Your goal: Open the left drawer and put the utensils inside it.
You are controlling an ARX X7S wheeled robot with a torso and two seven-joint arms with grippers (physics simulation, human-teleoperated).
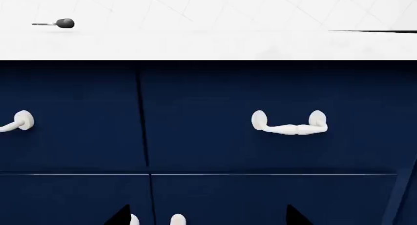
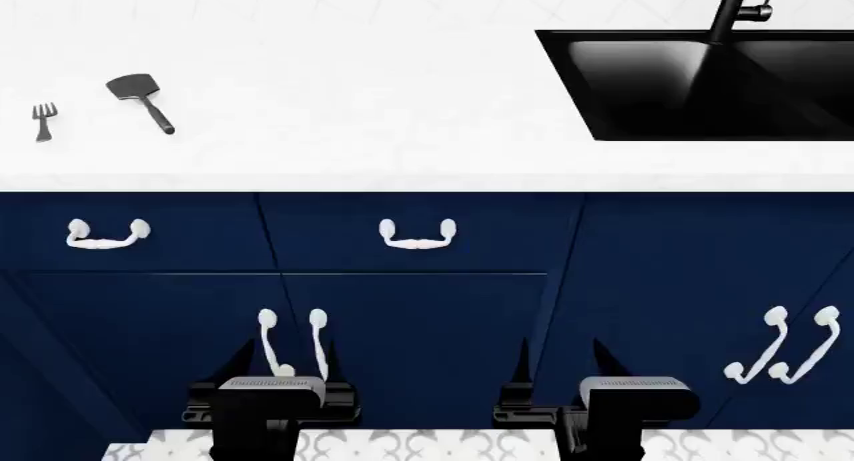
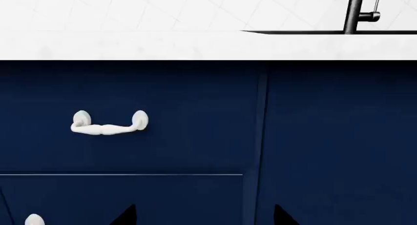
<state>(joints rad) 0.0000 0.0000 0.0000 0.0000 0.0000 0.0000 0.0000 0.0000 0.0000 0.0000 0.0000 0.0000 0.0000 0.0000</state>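
We see small grey four-tined fork (image 2: 44,120) flat on smooth white counter (image 2: 334,101), far left. Just right: dark spatula (image 2: 142,99), squarish blade, slim handle. Below, left drawer (image 2: 134,233) shut, navy, white bow handle (image 2: 108,235). Our left gripper (image 2: 268,373) and right gripper (image 2: 558,373) low, fingers spread wide, empty, well apart from drawer and utensils.

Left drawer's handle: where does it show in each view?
Head view: left drawer's handle sits far left, below the fork.
Left wrist view: one end shows, cut by the frame edge.
Right wrist view: not in it.
Shared landmark: middle drawer's handle.
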